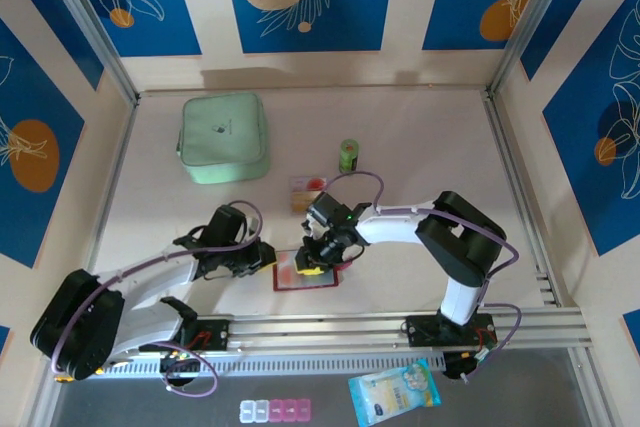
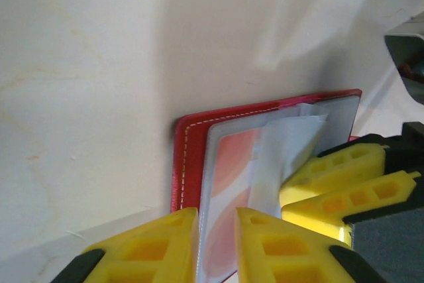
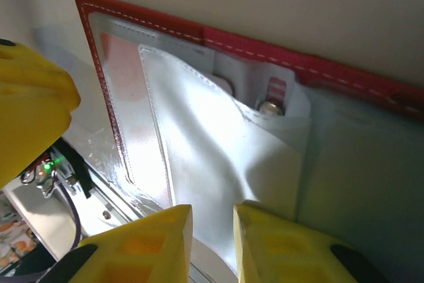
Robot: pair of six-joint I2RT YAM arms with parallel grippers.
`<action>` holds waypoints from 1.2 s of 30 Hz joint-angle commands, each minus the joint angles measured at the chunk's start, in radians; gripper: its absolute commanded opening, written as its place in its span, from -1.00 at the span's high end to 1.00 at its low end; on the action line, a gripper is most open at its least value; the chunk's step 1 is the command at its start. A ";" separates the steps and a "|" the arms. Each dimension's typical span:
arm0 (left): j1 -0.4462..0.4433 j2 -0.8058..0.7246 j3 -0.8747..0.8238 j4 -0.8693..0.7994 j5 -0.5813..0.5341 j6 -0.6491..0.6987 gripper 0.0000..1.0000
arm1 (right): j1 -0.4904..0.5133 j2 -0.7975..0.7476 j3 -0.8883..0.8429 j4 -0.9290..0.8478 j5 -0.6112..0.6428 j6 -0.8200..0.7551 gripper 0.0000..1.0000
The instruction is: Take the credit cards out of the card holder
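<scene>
The red card holder (image 1: 287,278) lies open on the table beyond the arm bases. My left gripper (image 1: 265,257) is at its left edge, and my right gripper (image 1: 313,261) is over its middle. From the left wrist, my left gripper (image 2: 217,220) stands narrowly open over a sleeve holding an orange-pink card (image 2: 232,160), beside the red cover (image 2: 182,157). From the right wrist, my right gripper (image 3: 212,215) is narrowly open astride a lifted clear sleeve (image 3: 218,150), below the red cover (image 3: 265,44). A small box stands on the table behind the holder.
A mint-green zip case (image 1: 223,137) sits at the back left and a small green can (image 1: 348,155) behind the small box. A printed packet (image 1: 395,392) and a pill box (image 1: 275,409) lie in front of the rail. The right gripper's fingers (image 2: 338,177) crowd the left wrist's view.
</scene>
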 commanded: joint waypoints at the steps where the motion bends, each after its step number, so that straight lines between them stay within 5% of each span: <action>1: -0.017 -0.011 0.026 0.001 0.036 -0.021 0.55 | -0.018 -0.010 -0.049 0.069 -0.059 0.019 0.50; 12: -0.114 0.077 0.056 0.077 -0.002 -0.079 0.41 | -0.064 -0.006 -0.143 0.210 -0.138 0.054 0.55; 36: -0.170 0.141 0.071 0.166 -0.001 -0.128 0.56 | -0.059 -0.082 -0.151 0.205 -0.124 0.068 0.50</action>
